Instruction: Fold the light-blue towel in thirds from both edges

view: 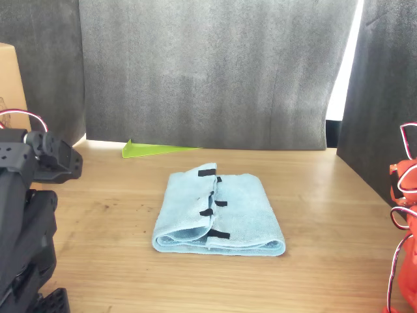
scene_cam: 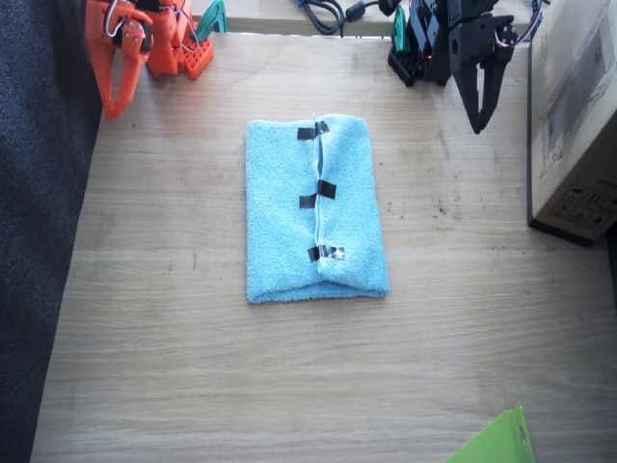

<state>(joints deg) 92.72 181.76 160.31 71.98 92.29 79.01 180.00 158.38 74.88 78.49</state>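
Towel (scene_cam: 315,210), light-blue, lies folded mid-bench (scene_cam: 193,367), its taped edges (scene_cam: 319,193) meeting along the middle. Both end effectors, left (scene_cam: 479,114) and right (scene_cam: 117,96), hang clenched and empty, well apart from the towel.

light-blue towel (scene_cam: 315,210) folded, taped edges (scene_cam: 318,193) meeting mid-table | both claws apart from it

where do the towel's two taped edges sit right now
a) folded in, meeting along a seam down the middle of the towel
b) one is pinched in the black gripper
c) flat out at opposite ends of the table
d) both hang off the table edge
a: the light-blue towel lies folded on the table, its black tape strips paired along a central seam, and neither gripper touches it.
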